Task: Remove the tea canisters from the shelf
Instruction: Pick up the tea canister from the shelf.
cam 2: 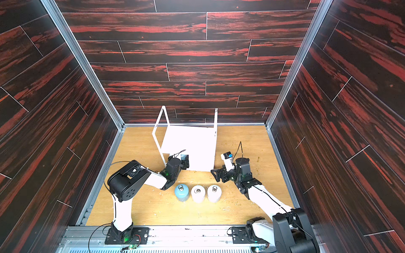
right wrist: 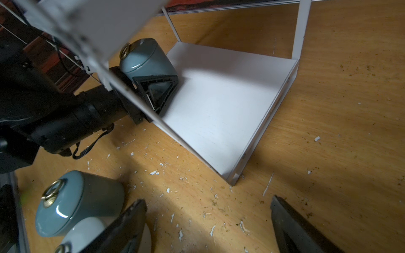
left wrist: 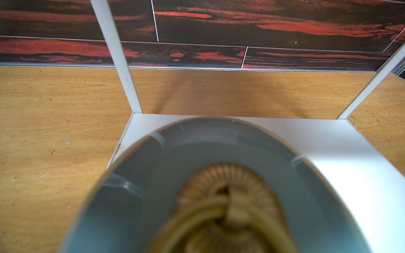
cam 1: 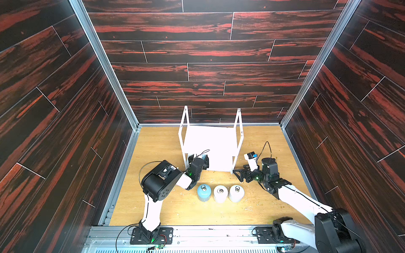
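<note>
Left fingers (right wrist: 157,77) clamp a glossy blue, brass-ringed canister (right wrist: 146,57); right fingers (right wrist: 289,221) gape empty.

Left gripper (right wrist: 161,73) (arm reaching forward) clamps blue canister (right wrist: 144,57); right gripper (right wrist: 207,209) gapes.

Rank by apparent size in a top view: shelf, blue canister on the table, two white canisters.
Shelf, clearly largest.
Blue canister, left white canister, right white canister: alike in size, so unranked.
</note>
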`<state>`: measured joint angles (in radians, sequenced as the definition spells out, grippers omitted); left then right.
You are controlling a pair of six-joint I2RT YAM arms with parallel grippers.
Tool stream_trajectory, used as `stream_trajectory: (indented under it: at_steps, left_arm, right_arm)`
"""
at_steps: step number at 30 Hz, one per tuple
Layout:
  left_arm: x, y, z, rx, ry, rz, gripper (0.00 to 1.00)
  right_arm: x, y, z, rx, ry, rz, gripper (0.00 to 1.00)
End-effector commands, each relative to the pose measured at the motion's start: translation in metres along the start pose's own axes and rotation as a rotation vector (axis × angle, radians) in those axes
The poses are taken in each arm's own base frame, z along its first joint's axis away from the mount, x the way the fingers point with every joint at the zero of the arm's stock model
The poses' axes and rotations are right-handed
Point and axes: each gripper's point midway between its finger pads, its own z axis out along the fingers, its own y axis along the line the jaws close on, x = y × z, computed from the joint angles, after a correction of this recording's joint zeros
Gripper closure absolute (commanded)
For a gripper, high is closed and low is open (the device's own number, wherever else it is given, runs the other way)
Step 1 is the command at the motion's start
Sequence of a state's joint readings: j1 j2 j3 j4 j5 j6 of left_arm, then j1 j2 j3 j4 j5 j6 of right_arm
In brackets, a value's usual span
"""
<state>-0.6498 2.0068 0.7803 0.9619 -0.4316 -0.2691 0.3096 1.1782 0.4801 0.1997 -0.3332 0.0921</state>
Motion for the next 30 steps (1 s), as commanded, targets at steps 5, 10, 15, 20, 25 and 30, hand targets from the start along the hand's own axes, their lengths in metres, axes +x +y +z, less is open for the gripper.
stream_trajectory:
  at_steps: [5,10,15,20,25,30]
  left_arm:
    - [-0.001,-0.006,-0.014,0.014,0.000,0.010,0.20]
    - [0.007,-0.001,-0.014,-0.007,0.006,0.016,0.10]
    - [0.000,-0.002,-0.011,-0.011,-0.010,0.028,0.02]
    - [-0.011,-0.006,-0.007,-0.018,-0.030,0.048,0.00]
    - [-0.018,-0.008,-0.003,-0.020,-0.040,0.055,0.00]
    - [-0.019,-0.010,0.000,-0.016,-0.042,0.061,0.05]
  right_arm:
    - [0.005,0.002,0.002,-0.010,0.013,-0.007,0.07]
    - [0.006,0.002,0.001,-0.012,0.014,-0.004,0.07]
    - [0.006,0.002,0.002,-0.012,0.016,-0.004,0.07]
    - [0.006,0.002,0.002,-0.015,0.019,-0.002,0.07]
    - [0.006,0.003,0.003,-0.017,0.020,-0.002,0.07]
    - [0.007,0.002,0.003,-0.017,0.025,0.001,0.07]
